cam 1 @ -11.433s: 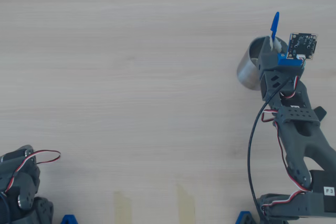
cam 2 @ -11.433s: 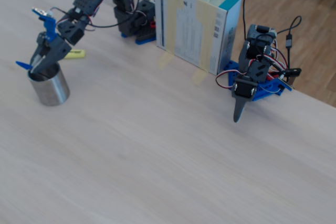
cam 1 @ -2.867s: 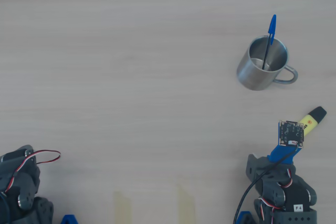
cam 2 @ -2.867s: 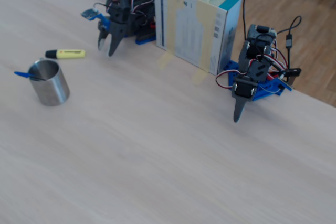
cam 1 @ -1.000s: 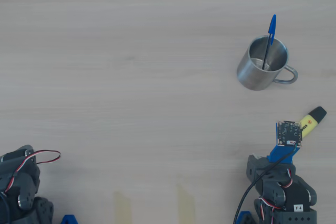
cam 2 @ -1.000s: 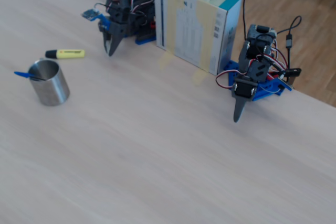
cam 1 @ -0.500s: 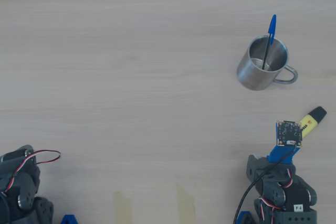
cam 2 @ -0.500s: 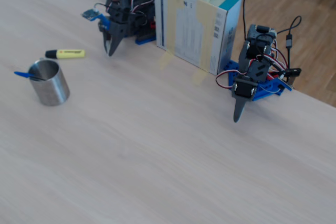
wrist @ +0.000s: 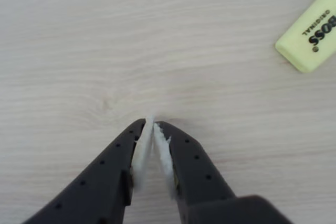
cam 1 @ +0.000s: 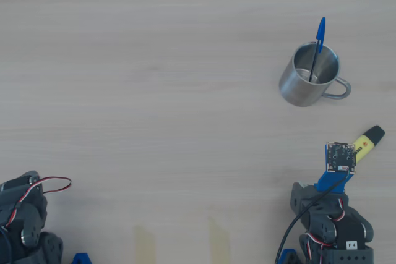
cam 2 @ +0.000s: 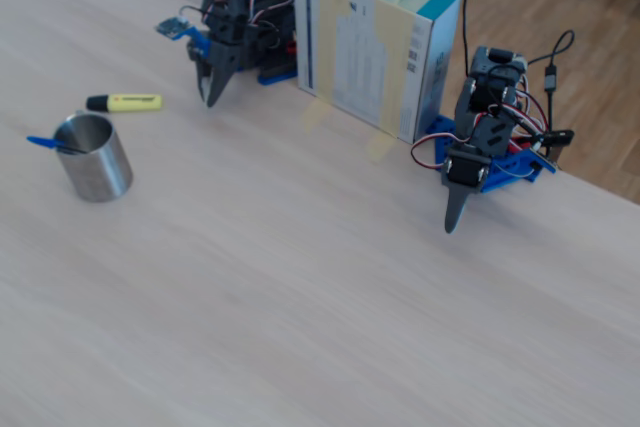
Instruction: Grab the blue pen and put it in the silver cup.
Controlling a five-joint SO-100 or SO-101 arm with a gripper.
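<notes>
The pen (cam 1: pixel 317 49) stands tilted inside the cup (cam 1: pixel 307 83), its blue cap sticking out over the rim, and in the fixed view it pokes out to the left of the cup (cam 2: pixel 97 160). The gripper (wrist: pixel 153 127) is pinched narrow with nothing between its white-padded tips, pointing down at bare desk (wrist: pixel 79 51) beside the arm's folded base (cam 2: pixel 245 22). A yellow highlighter (cam 1: pixel 366 142) lies on the desk between cup and arm, apart from both, and only its end shows in the top right corner of the wrist view.
</notes>
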